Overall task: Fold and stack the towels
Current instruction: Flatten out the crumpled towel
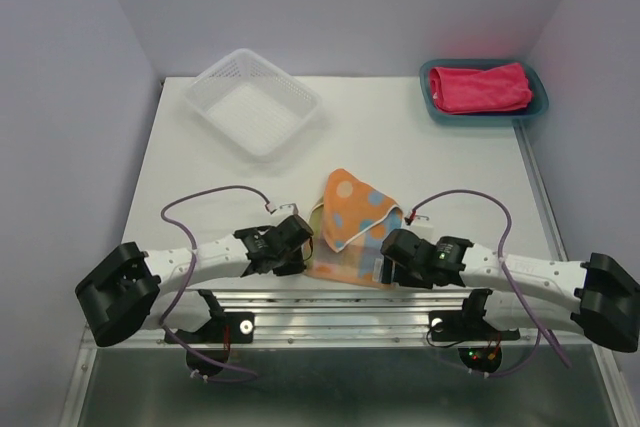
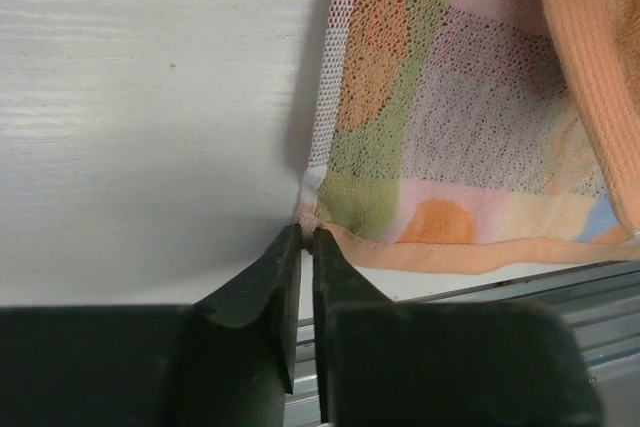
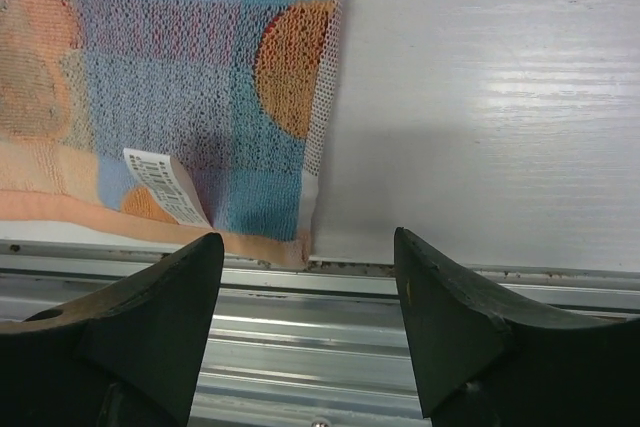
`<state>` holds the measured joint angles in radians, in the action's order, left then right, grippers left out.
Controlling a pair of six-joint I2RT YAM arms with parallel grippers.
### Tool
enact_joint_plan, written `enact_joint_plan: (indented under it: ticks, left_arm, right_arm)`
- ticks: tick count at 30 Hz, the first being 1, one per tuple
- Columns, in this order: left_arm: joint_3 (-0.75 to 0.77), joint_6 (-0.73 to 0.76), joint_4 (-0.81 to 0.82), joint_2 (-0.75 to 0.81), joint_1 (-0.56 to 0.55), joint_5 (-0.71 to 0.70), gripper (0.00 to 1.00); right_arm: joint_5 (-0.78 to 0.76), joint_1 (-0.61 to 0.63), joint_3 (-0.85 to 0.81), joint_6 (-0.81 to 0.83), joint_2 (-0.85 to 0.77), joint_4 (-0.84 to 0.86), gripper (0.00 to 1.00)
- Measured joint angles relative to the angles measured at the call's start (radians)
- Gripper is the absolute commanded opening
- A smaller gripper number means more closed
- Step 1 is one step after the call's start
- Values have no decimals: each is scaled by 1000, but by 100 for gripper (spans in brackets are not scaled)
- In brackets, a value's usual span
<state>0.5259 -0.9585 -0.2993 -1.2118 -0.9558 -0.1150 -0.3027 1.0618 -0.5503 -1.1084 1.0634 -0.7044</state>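
The peach towel [image 1: 352, 227] with coloured patches lies near the table's front edge, between my two grippers, its far part folded over. My left gripper [image 1: 303, 243] is at its near left corner; in the left wrist view the jaws [image 2: 306, 232] are shut on that corner of the towel [image 2: 450, 107]. My right gripper [image 1: 390, 255] is open at the near right corner; in the right wrist view [image 3: 308, 242] the towel's corner [image 3: 170, 77] lies between the fingers, untouched. The hot pink towel [image 1: 480, 87] lies folded in the teal tray. The purple towel is out of view.
A white mesh basket [image 1: 250, 102] stands at the back left. The teal tray [image 1: 534, 112] stands at the back right. A metal rail [image 3: 320, 337] runs along the table's front edge under both grippers. A white label [image 3: 165, 185] sticks up from the towel's near hem.
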Motion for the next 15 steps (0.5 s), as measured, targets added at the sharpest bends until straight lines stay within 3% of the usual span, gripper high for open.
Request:
enact_joint_plan:
  ticks: [1, 5, 11, 15]
  left_arm:
    - [6, -1, 0, -10, -9, -5, 0]
    - [22, -1, 0, -30, -42, -19, 0]
    - [24, -2, -14, -22, -60, -36, 0]
    - [15, -1, -19, 25, -61, -43, 0]
  right_arm:
    - [5, 0, 7, 0, 8, 12, 72]
    - [15, 0, 20, -4, 40, 49, 66]
    - [16, 0, 22, -14, 72, 92, 36]
    - [18, 0, 28, -26, 73, 103, 26]
